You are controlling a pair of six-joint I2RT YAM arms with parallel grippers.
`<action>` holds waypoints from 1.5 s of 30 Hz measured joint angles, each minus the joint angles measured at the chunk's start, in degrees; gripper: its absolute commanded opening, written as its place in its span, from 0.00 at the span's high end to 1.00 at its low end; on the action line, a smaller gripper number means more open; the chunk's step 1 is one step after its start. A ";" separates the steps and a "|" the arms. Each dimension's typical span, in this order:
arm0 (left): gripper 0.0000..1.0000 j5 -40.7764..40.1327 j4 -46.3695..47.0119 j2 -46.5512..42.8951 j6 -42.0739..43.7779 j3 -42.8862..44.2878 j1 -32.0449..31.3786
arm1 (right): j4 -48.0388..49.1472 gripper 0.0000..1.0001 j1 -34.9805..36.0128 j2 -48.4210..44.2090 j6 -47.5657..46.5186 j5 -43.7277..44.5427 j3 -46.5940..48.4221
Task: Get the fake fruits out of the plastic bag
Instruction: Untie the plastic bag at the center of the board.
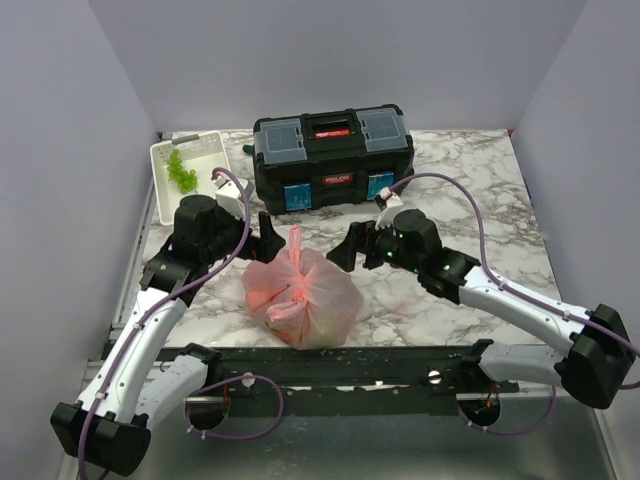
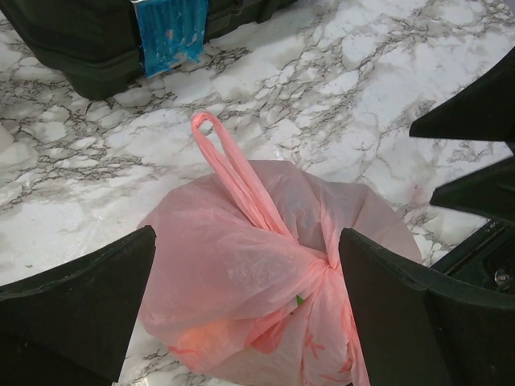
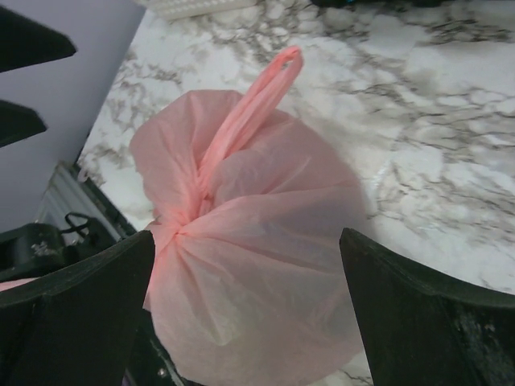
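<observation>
The pink plastic bag [image 1: 300, 295] lies knotted shut on the marble table, one loop handle [image 1: 295, 240] sticking up toward the toolbox. The fake fruits are hidden inside; only a dim orange shape [image 2: 200, 341] and a green speck show through the film. My left gripper [image 1: 262, 240] hovers at the bag's upper left, open, its fingers [image 2: 72, 314] spread short of the bag [image 2: 257, 265] without holding it. My right gripper [image 1: 345, 248] hangs at the bag's upper right, also open, its fingers [image 3: 426, 322] short of the bag [image 3: 265, 273].
A black toolbox [image 1: 332, 160] stands just behind the bag. A white slotted basket [image 1: 205, 152] holding a light green grape bunch [image 1: 182, 172] sits at the back left. The black rail [image 1: 330, 365] of the arm bases runs along the near edge, close to the bag.
</observation>
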 measured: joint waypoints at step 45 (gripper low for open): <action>0.47 3.76 -5.46 17.90 5.57 -0.94 -9.18 | 4.13 0.79 25.46 13.86 -4.24 24.11 -0.17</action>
